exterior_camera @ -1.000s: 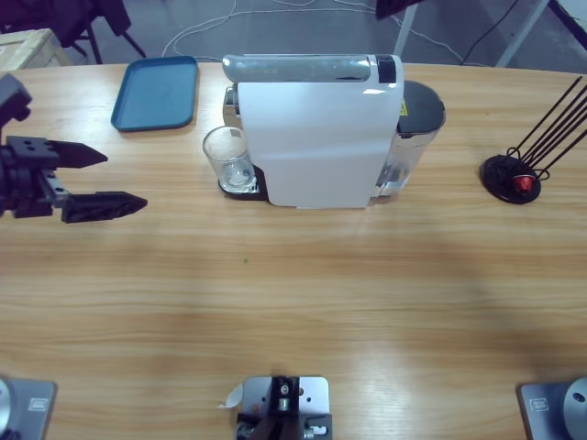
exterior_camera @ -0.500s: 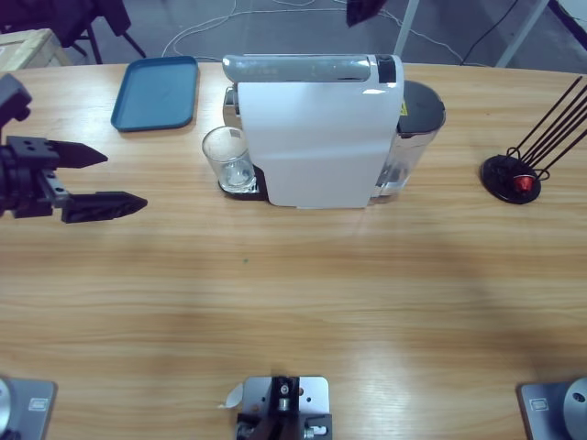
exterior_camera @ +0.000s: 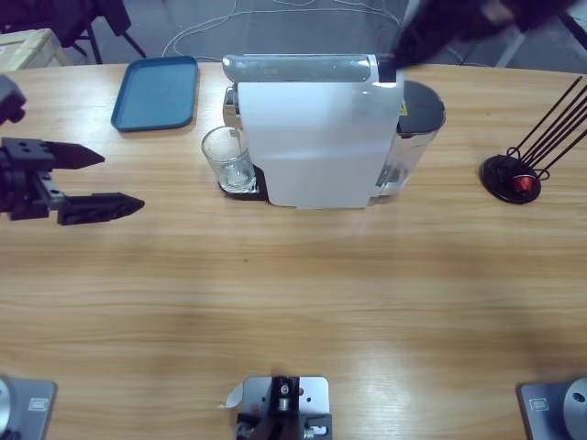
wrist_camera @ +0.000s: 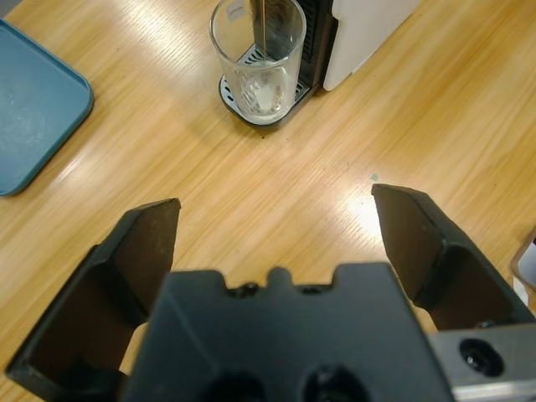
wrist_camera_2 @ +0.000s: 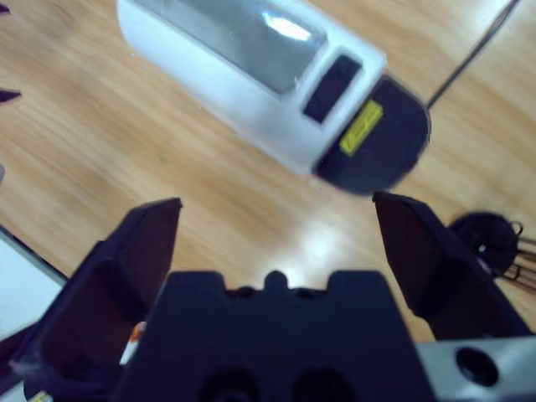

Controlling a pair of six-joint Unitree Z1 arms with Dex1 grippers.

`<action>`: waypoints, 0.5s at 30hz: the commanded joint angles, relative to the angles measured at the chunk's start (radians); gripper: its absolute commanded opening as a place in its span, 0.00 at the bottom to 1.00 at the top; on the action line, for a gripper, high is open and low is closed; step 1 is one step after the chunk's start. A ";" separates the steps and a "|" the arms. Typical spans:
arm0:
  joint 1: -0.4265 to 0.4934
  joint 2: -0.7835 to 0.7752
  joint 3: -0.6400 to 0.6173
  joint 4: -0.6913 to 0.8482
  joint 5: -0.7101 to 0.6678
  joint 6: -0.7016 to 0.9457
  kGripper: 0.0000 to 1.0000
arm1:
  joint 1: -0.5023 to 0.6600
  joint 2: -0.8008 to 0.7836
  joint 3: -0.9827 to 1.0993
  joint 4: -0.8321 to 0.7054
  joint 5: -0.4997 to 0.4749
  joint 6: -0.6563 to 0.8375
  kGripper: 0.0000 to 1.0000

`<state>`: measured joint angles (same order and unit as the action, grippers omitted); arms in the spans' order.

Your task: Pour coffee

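The white coffee machine (exterior_camera: 312, 137) stands at the table's middle back, with a dark water tank (exterior_camera: 417, 110) at its right end. A clear glass (exterior_camera: 229, 158) that looks empty stands on the machine's drip tray at its left end. In the left wrist view the glass (wrist_camera: 258, 59) is straight ahead, well beyond the jaws. My left gripper (exterior_camera: 122, 180) hovers open at the table's left, pointing at the glass, with nothing in it. The right arm (exterior_camera: 468, 20) shows as a dark blur above the machine's right end. My right gripper (wrist_camera_2: 276, 205) is open, high over the machine (wrist_camera_2: 251, 75).
A blue tray (exterior_camera: 156, 92) lies at the back left. A black stand (exterior_camera: 512, 177) with thin rods and a red spot sits at the right. Bare wood stretches along the front of the table (exterior_camera: 303, 302).
The right arm has swept in from the top edge, left then right, and now shows large over the machine's right end. The left gripper has edged slightly left. The glass has stayed put.
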<state>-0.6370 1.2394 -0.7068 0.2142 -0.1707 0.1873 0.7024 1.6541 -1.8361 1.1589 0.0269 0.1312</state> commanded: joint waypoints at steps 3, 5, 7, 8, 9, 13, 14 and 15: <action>-0.007 -0.037 0.055 -0.004 0.007 -0.009 1.00 | 0.004 -0.477 0.712 -0.331 0.007 0.036 1.00; -0.007 -0.046 0.060 -0.004 0.005 -0.008 1.00 | 0.005 -0.517 0.810 -0.430 0.004 0.036 1.00; -0.007 -0.059 0.061 -0.003 0.005 -0.006 1.00 | 0.003 -0.548 0.894 -0.511 -0.002 0.035 1.00; -0.007 -0.069 0.061 -0.003 0.004 -0.006 1.00 | 0.001 -0.553 0.925 -0.533 -0.004 0.034 1.00; -0.008 -0.075 0.059 -0.002 0.004 -0.004 1.00 | -0.001 -0.560 0.958 -0.554 -0.004 0.027 1.00; -0.014 -0.091 0.056 0.004 -0.004 -0.002 1.00 | 0.000 -0.629 1.065 -0.621 -0.024 0.010 1.00; -0.017 -0.092 0.055 0.004 -0.004 -0.002 1.00 | 0.000 -0.630 1.065 -0.622 -0.040 0.008 1.00; -0.018 -0.092 0.052 0.004 -0.004 -0.002 1.00 | 0.000 -0.625 1.072 -0.628 -0.063 0.007 1.00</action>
<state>-0.6378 1.1842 -0.6800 0.2142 -0.1708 0.1874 0.7033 1.1075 -0.8729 0.5956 0.0257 0.1530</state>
